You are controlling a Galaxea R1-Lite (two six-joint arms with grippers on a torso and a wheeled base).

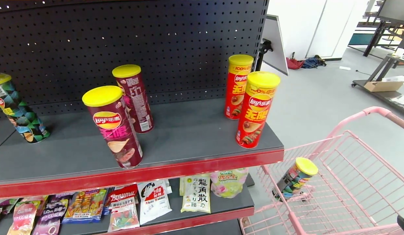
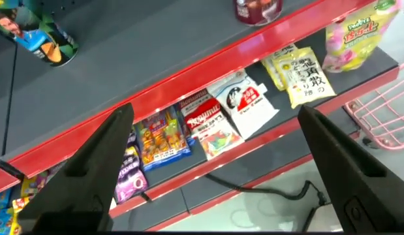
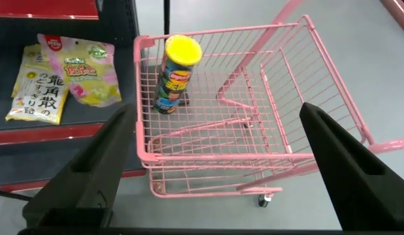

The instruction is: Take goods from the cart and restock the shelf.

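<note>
Can (image 1: 296,179): a patterned tube with a yellow lid, alone in the cart (image 1: 368,112), in the corner nearest the shelf (image 1: 195,130) and against the wire wall there.
Long axis: close to upright but tilted, lid uppermost and leaning away from the shelf.
Right gripper (image 3: 218,109): hovers above the cart, fingers spread wide with nothing between them. The can lies below and ahead of them, toward the shelf-side corner.
Left gripper (image 2: 215,111): in front of the lower shelf by the snack bags (image 2: 241,104), fingers wide and empty, well apart from the can.
Nearer arm: the right, judging by where each one hangs.
Shelf top: maroon tubes (image 1: 115,130) and red tubes (image 1: 256,111) stand in pairs. A matching patterned tube (image 1: 19,109) stands at the far left, with bare space beside it.
Next move: probably a descent by the right arm, with the fingers closing across the can's side below the lid.
</note>
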